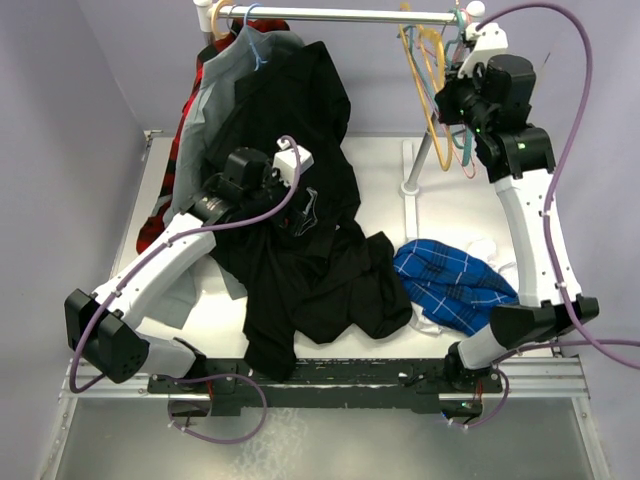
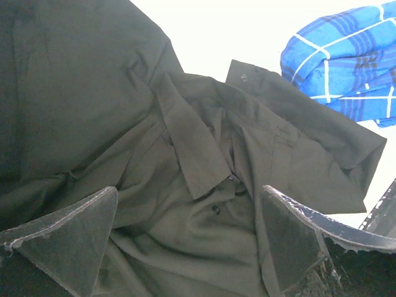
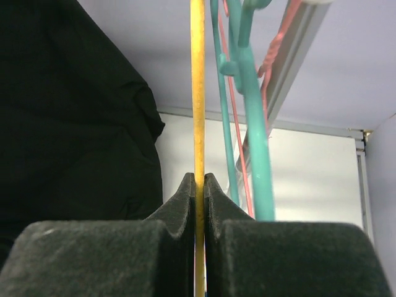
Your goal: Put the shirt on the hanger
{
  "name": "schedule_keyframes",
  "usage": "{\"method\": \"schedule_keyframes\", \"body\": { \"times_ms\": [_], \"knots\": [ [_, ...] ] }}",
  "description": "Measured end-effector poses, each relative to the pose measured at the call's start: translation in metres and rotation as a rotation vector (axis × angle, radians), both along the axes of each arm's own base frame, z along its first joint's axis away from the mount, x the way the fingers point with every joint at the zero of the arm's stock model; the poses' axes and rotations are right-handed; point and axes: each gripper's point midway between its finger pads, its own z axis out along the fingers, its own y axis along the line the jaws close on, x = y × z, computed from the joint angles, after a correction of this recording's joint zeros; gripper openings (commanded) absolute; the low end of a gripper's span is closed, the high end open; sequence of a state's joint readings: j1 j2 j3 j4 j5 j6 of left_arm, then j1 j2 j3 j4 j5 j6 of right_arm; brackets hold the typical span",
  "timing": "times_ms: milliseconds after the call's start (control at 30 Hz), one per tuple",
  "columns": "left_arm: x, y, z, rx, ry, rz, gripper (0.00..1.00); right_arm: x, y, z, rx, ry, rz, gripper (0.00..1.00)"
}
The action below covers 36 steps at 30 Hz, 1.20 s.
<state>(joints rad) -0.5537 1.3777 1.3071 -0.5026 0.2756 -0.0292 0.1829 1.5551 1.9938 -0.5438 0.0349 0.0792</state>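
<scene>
Looking at the right gripper (image 3: 198,179) first: up high by the rail (image 1: 340,15), pinched down onto the hanger (image 3: 197,93), thin yellow bar running straight up between the pads with no gap on either side. Hung among the others there, with the teal hanger (image 3: 253,124) and the pink hanger (image 3: 275,55) just beside it on the right in the wrist view.

Over to the left gripper (image 2: 185,210): spread wide, nothing held, hovering low over the shirt (image 2: 204,161). Collar and a couple of small buttons visible right between the two fingers (image 2: 68,235). Can't tell whether the fingertips actually touch the fabric.

As for the shirt itself: slumped in a crumpled black heap on the white table (image 1: 380,170), middle-left, spilling toward the near edge. Not on the hanger, well apart from it. Another black garment (image 1: 300,95) draped from the rail right behind, running down into the heap, so hard to say where one stops and the other starts. Also a grey shirt (image 1: 215,85) hung at the left end of the rail, and a blue-checked shirt (image 1: 450,285) bunched on the table just right of the black pile.
</scene>
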Motion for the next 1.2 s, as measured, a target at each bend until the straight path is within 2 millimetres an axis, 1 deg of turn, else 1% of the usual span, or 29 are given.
{"method": "schedule_keyframes", "body": {
  "times_ms": [133,233,300,400,500,600,700,767,833,900,967,1033,1100,1200],
  "knots": [
    [0.002,0.005,-0.003,0.037,-0.016,0.014,0.99,-0.020,-0.003,0.027,0.020,-0.066,0.000,0.00],
    [0.003,0.008,-0.006,0.061,-0.022,0.033,0.99,-0.042,-0.005,0.046,0.044,-0.119,0.010,0.00],
    [0.002,0.008,-0.008,0.084,-0.026,0.041,0.99,-0.058,-0.003,0.055,0.066,-0.147,0.030,0.00],
    [-0.001,0.005,-0.011,0.134,-0.048,0.070,0.99,-0.088,0.001,0.060,0.103,-0.162,0.075,0.00],
    [-0.005,0.000,-0.012,0.177,-0.078,0.106,0.99,-0.116,0.006,0.056,0.133,-0.159,0.123,0.00],
    [-0.010,-0.006,-0.016,0.175,-0.065,0.117,1.00,-0.145,0.011,0.038,0.160,-0.125,0.171,0.00],
    [-0.011,-0.006,-0.027,0.176,-0.027,0.145,0.94,-0.170,0.017,0.005,0.189,-0.059,0.211,0.00],
    [-0.010,-0.005,-0.041,0.192,0.002,0.161,0.89,-0.187,0.019,-0.024,0.207,0.013,0.232,0.00],
    [-0.011,-0.005,-0.055,0.210,0.032,0.167,0.87,-0.203,0.021,-0.049,0.215,0.087,0.245,0.00],
    [-0.014,-0.007,-0.068,0.231,0.052,0.165,0.88,-0.216,0.021,-0.065,0.218,0.150,0.253,0.00],
    [-0.018,-0.011,-0.082,0.264,0.062,0.155,0.90,-0.228,0.020,-0.075,0.217,0.197,0.254,0.00],
    [-0.023,-0.017,-0.093,0.294,0.068,0.142,0.93,-0.238,0.018,-0.082,0.215,0.227,0.250,0.00],
    [-0.026,-0.026,-0.103,0.326,0.065,0.127,0.95,-0.246,0.017,-0.088,0.215,0.246,0.247,0.00],
    [-0.027,-0.042,-0.119,0.376,0.059,0.109,0.95,-0.259,0.014,-0.101,0.216,0.269,0.244,0.00]
  ]
}}
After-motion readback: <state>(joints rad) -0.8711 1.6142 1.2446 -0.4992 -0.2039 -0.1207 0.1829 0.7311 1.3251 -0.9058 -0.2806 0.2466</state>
